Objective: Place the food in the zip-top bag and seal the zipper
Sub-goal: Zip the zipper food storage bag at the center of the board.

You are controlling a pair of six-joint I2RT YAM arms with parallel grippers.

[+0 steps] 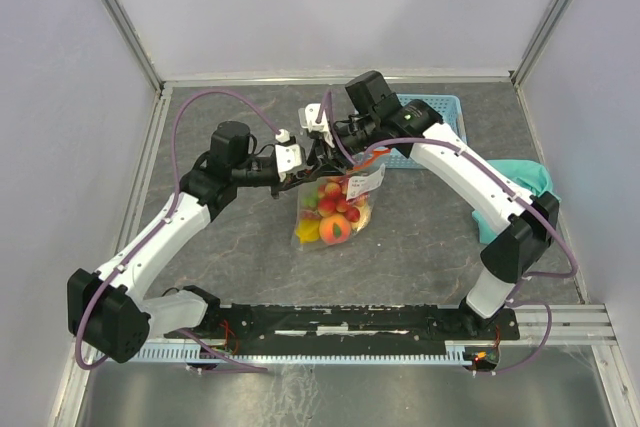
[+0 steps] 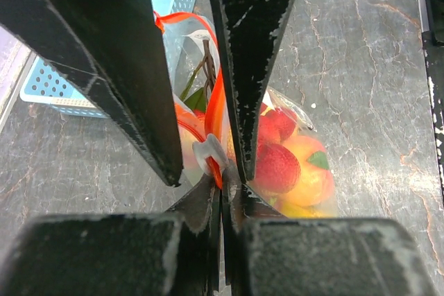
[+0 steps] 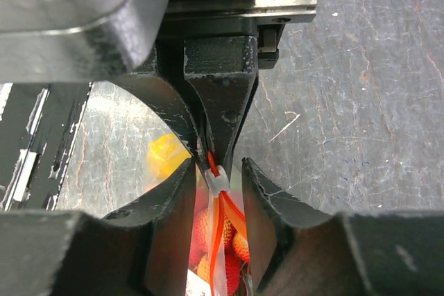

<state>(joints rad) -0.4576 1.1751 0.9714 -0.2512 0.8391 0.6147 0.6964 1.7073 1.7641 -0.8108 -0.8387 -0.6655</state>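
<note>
Red-orange zipper (image 2: pixel 215 112) sits pinched in the closed left gripper (image 2: pixel 223 186). Both wrist views show its white slider (image 3: pixel 216 182) between the right gripper's (image 3: pixel 217 166) narrowly parted jaws. Overhead: 1 zip-top bag (image 1: pixel 366 183) holding the food (image 1: pixel 335 227) between 2 grippers, 1 basket (image 1: pixel 436 107).
</note>
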